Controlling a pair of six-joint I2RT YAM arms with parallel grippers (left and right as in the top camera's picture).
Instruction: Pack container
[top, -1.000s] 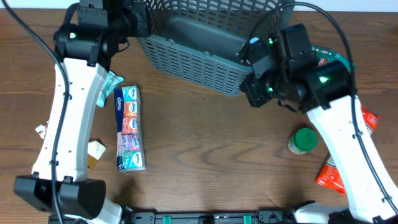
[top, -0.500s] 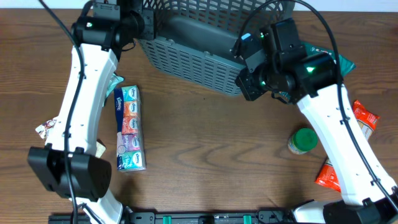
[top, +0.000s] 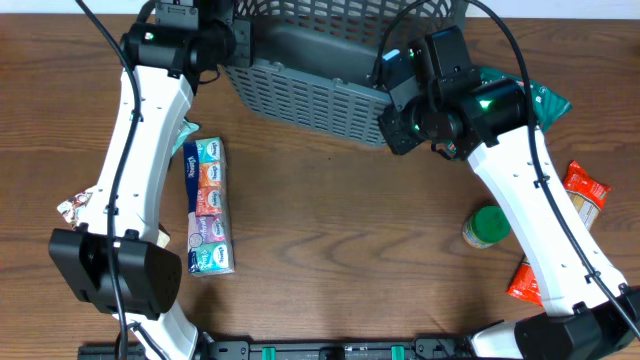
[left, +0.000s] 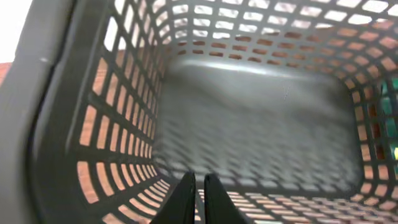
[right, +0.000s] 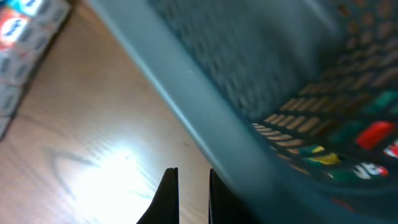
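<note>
Nearest on the wooden table (top: 350, 230) lies a red packet (top: 528, 282), and beside it a green-lidded jar (top: 487, 226) stands upright. To the left is a long tissue multipack (top: 208, 207) in blue, orange and pink; its printing is too small to read. A crumpled wrapper (top: 73, 209) sits at the left edge. Further back are a second red packet (top: 585, 186), a teal packet (top: 548, 100) and a pale teal sachet (top: 184, 135) partly under the left arm.

The container (top: 310, 95) is at the far edge — dark grey, slotted lattice walls, thick rim, bare solid floor. The right gripper (top: 398, 110) is at its near right corner, fingers drawn close with a thin gap and only table between them. The left gripper (top: 218, 35) is at the left rim — its fingers (left: 186, 198) are almost touching, with nothing seen between.
</note>
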